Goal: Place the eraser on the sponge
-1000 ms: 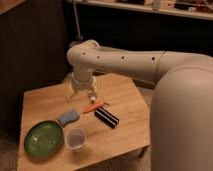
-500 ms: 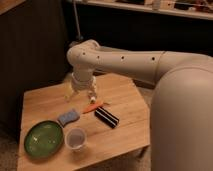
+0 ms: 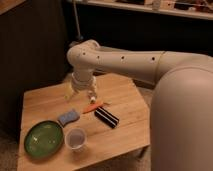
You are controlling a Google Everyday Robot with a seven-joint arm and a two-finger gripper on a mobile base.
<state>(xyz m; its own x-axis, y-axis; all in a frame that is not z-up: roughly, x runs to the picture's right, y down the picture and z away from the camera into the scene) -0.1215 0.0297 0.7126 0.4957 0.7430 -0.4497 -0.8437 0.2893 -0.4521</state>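
Observation:
The eraser (image 3: 106, 117), a black block with thin white stripes, lies on the wooden table (image 3: 125, 97) right of centre. The sponge (image 3: 68, 117), a small blue-grey pad, lies to its left, apart from it. My gripper (image 3: 81, 94) hangs from the white arm above the table's middle, behind both objects and closer to the sponge's side. It holds neither of them.
A thin orange stick (image 3: 94, 106) lies between the gripper and the eraser. A green plate (image 3: 43, 138) sits at the front left, with a clear cup (image 3: 76, 138) beside it. The arm's large white body fills the right side.

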